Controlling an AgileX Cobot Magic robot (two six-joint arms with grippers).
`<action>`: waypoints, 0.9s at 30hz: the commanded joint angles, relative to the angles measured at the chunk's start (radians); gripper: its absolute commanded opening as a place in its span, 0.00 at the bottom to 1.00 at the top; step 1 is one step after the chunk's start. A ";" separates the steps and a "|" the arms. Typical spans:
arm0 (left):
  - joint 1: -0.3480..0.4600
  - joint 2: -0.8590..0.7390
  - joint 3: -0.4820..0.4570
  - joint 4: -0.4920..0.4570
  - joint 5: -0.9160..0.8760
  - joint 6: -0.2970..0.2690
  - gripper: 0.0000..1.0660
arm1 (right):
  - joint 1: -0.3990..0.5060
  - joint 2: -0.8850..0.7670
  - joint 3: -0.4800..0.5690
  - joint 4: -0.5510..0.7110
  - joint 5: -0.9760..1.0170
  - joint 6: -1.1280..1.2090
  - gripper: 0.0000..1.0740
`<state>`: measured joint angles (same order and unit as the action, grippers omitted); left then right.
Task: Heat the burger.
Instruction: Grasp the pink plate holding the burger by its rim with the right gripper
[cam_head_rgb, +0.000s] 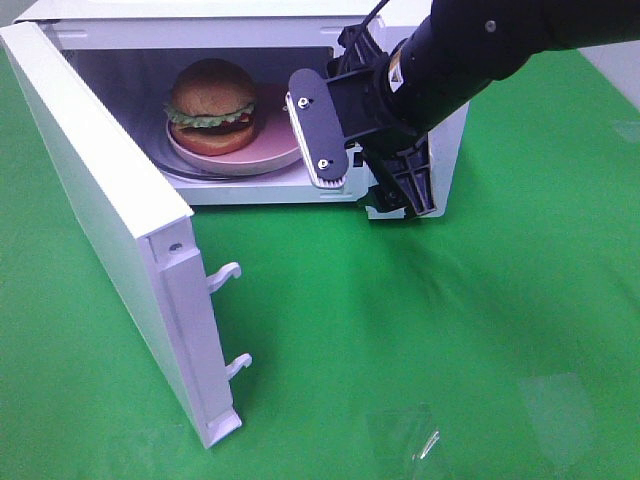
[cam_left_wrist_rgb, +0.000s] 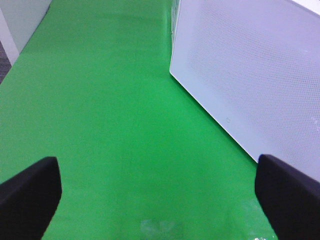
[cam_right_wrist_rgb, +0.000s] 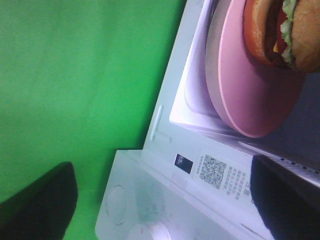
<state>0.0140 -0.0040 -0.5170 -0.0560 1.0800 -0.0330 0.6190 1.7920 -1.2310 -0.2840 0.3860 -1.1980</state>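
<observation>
burger (cam_head_rgb: 212, 95): inside the microwave (cam_head_rgb: 200, 10) cavity, on the pink plate (cam_head_rgb: 262, 158), a bit toward the hinge side. Upright, top bun up, lettuce ruffle showing between the buns. The right wrist cam sees it too, just inside the microwave opening.
pink plate: flat on the microwave floor, rim close to the front lip of the cavity.
door (cam_head_rgb: 100, 190): stands wide open off the microwave's hinge side. Two white latch hooks (cam_head_rgb: 226, 275) stick out of its free edge.
right gripper (cam_head_rgb: 370, 195): outside the microwave, in front of its control-panel side, just beside the cavity opening. Fingers spread wide with nothing between them. No contact with burger or plate.
right arm (cam_head_rgb: 480, 40): reaches in over the microwave's top corner on the control-panel side.
left gripper (cam_left_wrist_rgb: 160, 200): out of the high cam's frame. Its wrist cam puts it over the green cloth (cam_left_wrist_rgb: 100, 110), on the outer side of the microwave door and apart from it. Fingers wide apart, holding nothing.
green cloth: under the microwave and all round it.
QR label (cam_right_wrist_rgb: 212, 171): on the microwave front frame, next to the cavity opening.
</observation>
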 joint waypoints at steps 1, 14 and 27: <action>0.001 -0.017 -0.001 -0.001 -0.014 0.004 0.94 | 0.013 0.036 -0.030 -0.001 -0.032 0.024 0.83; 0.001 -0.017 -0.001 -0.001 -0.014 0.004 0.94 | 0.013 0.153 -0.139 0.000 -0.059 0.045 0.82; 0.001 -0.017 -0.001 -0.001 -0.014 0.004 0.94 | 0.013 0.244 -0.222 0.004 -0.065 0.052 0.81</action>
<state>0.0140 -0.0040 -0.5170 -0.0560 1.0800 -0.0330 0.6310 2.0180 -1.4320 -0.2840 0.3260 -1.1600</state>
